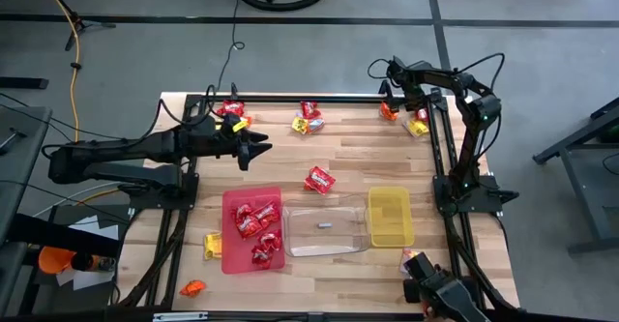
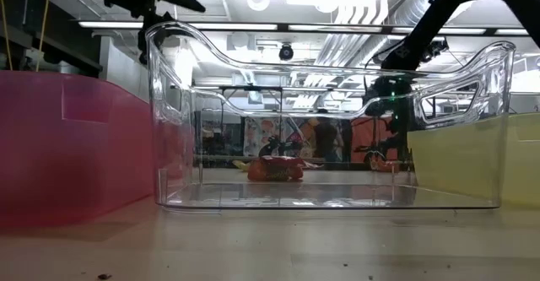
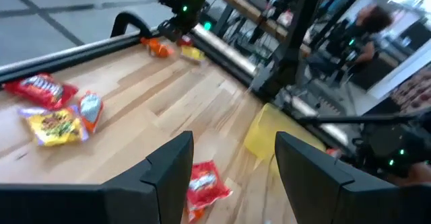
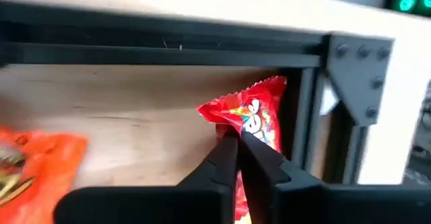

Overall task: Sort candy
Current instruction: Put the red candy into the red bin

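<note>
Right end effector (image 4: 237,150): at the far right corner of the table (image 1: 338,269), against the black frame rail (image 1: 319,98); fingers pinched together on the edge of a red candy packet (image 4: 252,113), held by its crimped end, likely so it can be lifted away from the corner post. An orange packet (image 4: 37,160) lies just beside it on the wood

Left end effector (image 1: 259,151): above the far left part of the table, fingers spread apart and holding nothing; it points toward a loose red packet (image 1: 319,179) in the middle, probably the next pick

Candy, sorted: several red packets lie in the red tray (image 1: 232,206) at the near left. The clear tray (image 1: 324,227) and yellow tray (image 1: 390,216), side by side to its right, appear to hold no candy

Candy, unsorted: red and yellow packets along the far edge (image 1: 308,117), a yellow one (image 1: 213,245) just left of the red tray, an orange one (image 1: 192,287) at the near left edge

Surface: pale wood-plank table in a black frame

Room: grey floor with cables, workshop beyond with ceiling lights; a person (image 3: 367,29) sits in the background
</note>
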{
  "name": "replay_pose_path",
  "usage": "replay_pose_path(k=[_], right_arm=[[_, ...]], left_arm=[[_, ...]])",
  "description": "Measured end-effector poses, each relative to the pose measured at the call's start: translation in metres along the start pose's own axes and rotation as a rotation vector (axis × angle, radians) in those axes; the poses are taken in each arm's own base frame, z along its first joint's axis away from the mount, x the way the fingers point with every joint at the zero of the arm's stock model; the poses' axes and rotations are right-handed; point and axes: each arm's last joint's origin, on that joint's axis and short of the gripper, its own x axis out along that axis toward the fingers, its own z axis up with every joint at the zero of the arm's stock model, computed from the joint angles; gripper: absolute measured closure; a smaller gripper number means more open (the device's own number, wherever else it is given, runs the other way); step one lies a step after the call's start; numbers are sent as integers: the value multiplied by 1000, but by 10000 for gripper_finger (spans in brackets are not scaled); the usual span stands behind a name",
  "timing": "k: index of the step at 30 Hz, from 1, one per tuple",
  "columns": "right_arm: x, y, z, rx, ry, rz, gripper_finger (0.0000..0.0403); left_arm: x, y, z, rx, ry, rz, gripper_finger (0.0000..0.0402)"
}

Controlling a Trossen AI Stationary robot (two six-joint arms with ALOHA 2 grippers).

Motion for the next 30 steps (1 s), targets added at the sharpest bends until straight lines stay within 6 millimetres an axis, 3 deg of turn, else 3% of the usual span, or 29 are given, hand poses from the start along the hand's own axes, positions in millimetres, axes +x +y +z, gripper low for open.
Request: replay_pose_path(k=[3,7,12,16,22,30], right_arm=[[-33,-3,-5,-26,-98,62,398],[-95,-11,-24,-67,-283,219,401],[-168,-8,-65,-170,-505,571,402],[-208,8,-101,-229,-596,785,402],[-238,61,-159,-432,-634,978,402],[-241,154,-237,-775,-659,1161,403]], left_arm=[[-5,-3,5,13,-45,-26,204],[-14,-7,14,110,-111,-42,204],[-17,-6,17,223,-157,33,204],[-17,-6,17,255,-152,34,204],[-17,-7,17,243,-139,0,204],[-17,-12,16,28,-137,-62,204]])
